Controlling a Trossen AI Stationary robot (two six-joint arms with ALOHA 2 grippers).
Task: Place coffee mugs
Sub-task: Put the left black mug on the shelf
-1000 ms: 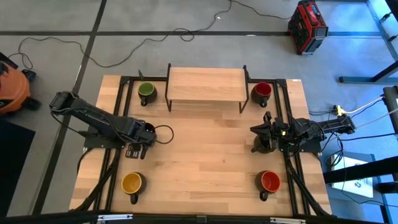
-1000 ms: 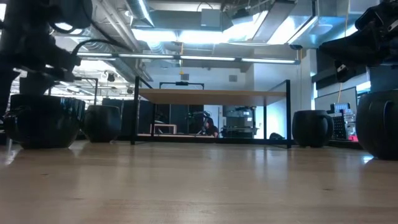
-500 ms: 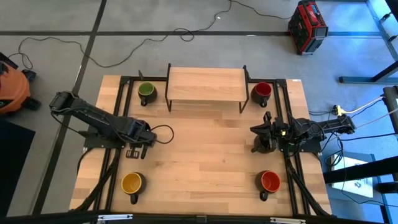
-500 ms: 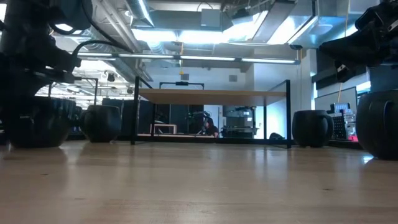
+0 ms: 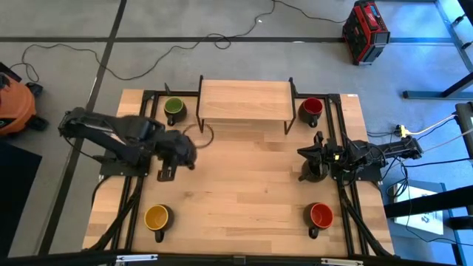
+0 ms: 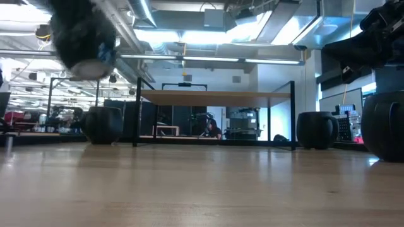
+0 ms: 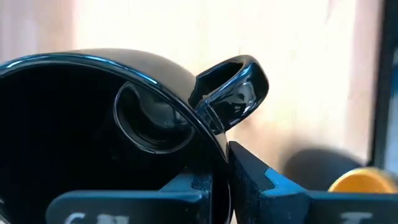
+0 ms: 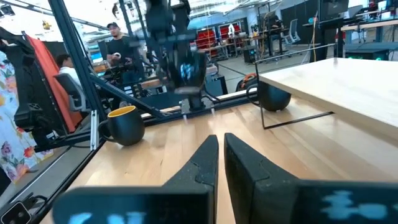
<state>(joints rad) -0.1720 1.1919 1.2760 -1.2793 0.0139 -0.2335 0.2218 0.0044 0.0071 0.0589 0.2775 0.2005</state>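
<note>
six mugs in play on the worktop, so here is where each one sits from overhead. the green-lined mug is at 11 o'clock, just beside the raised wooden shelf that stands at 12. the dark red mug is at 1 o'clock, just off the shelf's other end. the yellow mug is down at 7 and the orange-red mug at 5, both upright with handles toward the near edge.

now the action: the left pincer is out at about 9 o'clock, well apart from the yellow mug, and it is pinching the black mug. the left wrist view shows one finger inside the rim and one finger outside, clamped on the wall right by the handle. from table height that mug hangs clear in the air, nothing under it, its bottom tipped a little toward the camera.

over at 3 o'clock the right pincer has its fingers pressed together with nothing between them. the second black mug stands on the worktop on that side, below the right arm.

a person stands in the room beyond the worktop.
</note>
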